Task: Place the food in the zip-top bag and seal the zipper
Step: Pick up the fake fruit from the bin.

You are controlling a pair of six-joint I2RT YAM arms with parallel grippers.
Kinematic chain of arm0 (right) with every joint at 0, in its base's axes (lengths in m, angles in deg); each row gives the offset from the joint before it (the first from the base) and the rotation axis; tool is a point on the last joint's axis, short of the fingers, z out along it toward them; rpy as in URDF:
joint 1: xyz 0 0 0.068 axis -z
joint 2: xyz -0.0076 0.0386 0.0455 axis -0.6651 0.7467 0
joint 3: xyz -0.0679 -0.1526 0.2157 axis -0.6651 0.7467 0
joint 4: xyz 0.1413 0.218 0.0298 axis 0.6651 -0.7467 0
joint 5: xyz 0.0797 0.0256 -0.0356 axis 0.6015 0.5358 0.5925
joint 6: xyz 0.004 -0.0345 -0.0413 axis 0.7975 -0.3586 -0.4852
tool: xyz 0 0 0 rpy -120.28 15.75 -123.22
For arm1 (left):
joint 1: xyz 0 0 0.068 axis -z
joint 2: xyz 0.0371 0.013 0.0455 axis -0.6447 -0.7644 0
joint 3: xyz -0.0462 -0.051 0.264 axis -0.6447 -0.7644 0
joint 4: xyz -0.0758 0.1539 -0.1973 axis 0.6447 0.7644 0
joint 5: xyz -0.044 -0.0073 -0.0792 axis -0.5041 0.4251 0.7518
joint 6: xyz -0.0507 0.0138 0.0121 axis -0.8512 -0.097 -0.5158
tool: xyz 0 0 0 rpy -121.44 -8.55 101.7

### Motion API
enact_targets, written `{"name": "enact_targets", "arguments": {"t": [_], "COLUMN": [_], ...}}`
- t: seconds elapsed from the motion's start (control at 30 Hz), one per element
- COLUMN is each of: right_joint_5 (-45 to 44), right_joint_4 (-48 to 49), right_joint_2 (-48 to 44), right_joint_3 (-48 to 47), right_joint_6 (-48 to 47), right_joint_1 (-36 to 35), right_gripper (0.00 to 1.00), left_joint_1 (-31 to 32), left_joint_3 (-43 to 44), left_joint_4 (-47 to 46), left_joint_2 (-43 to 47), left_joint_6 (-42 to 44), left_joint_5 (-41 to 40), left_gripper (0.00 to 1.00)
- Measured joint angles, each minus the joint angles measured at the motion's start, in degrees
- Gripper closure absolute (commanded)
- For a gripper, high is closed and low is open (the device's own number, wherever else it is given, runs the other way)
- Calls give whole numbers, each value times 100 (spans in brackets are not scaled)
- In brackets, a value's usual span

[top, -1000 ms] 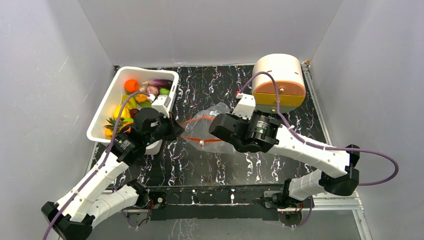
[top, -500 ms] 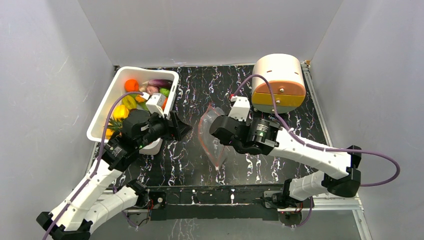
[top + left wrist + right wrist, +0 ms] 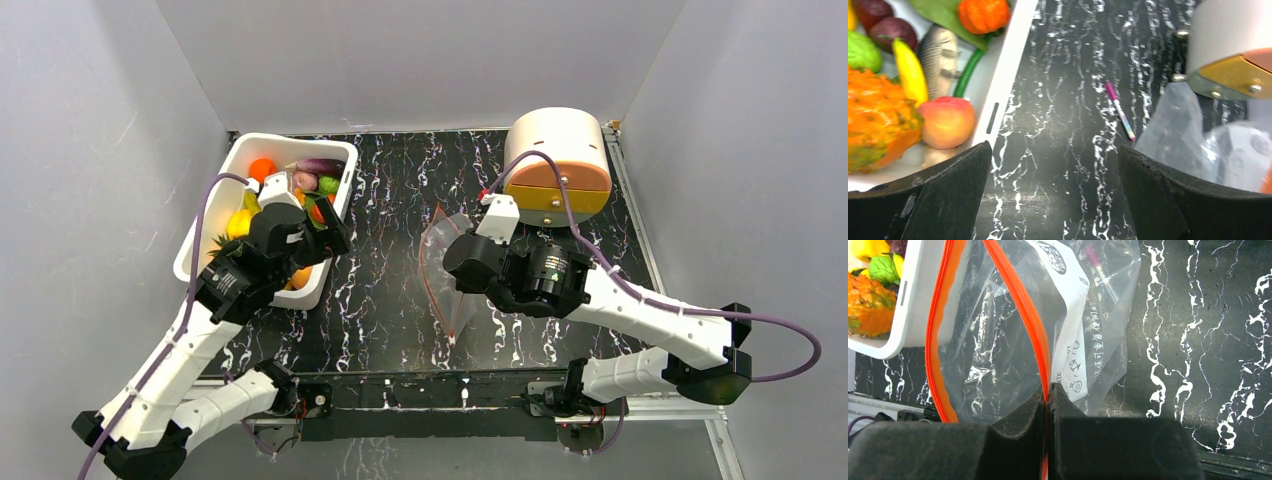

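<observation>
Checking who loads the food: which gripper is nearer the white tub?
Left. The left gripper hovers open at the rim of the tub; the right gripper is mid-table, shut on the zipper of the bag.

Bright, even light; soft faint shadows; sheen on zip-top bag [image 3: 993, 355] — wrist-view foreground slightly blurred.

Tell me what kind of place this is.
Probably a robot lab test cell: plain grey panels wall in a black marbled table, a left arm and right arm are bolted at its near edge, and the food in the white tub looks like plastic toys.
</observation>
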Motion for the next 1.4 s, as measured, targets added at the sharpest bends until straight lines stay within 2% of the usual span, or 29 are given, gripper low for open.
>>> {"name": "enact_targets", "arguments": {"t": [0.27,0.4,0.47,0.7,0.93,1.23,1.4], "right_joint_5": [155,234,264,317,398,431,431], "right_joint_4": [232,317,356,457,509,557,619], "right_joint_2": [-186,-286,-299,-422,-485,-496,-595], "right_joint_3": [243,317,317,485,501,507,645], "right_joint_6": [-155,-232,-269,-341,-455,-610,-656], "right_joint_1": [0,0,0,0,0,0,0], "right_gripper": [100,100,100,100,100,100,100], "left_joint_1": [-9,-258,-595,-2490,-3383,-4721,-5029], "left_joint_3": [262,474,522,575,1097,1132,1106], "left_joint_4": [632,756,732,682,1069,1451,1445], "left_joint_2": [-520,-839,-964,-1419,-2070,-2796,-3051], "left_joint_6": [-348,-380,-328,-149,-461,-883,-944], "left_joint_5": [-1200,-1427,-1375,-704,-616,-212,-48], "left_gripper": [17,19,19,22,22,24,23]}}
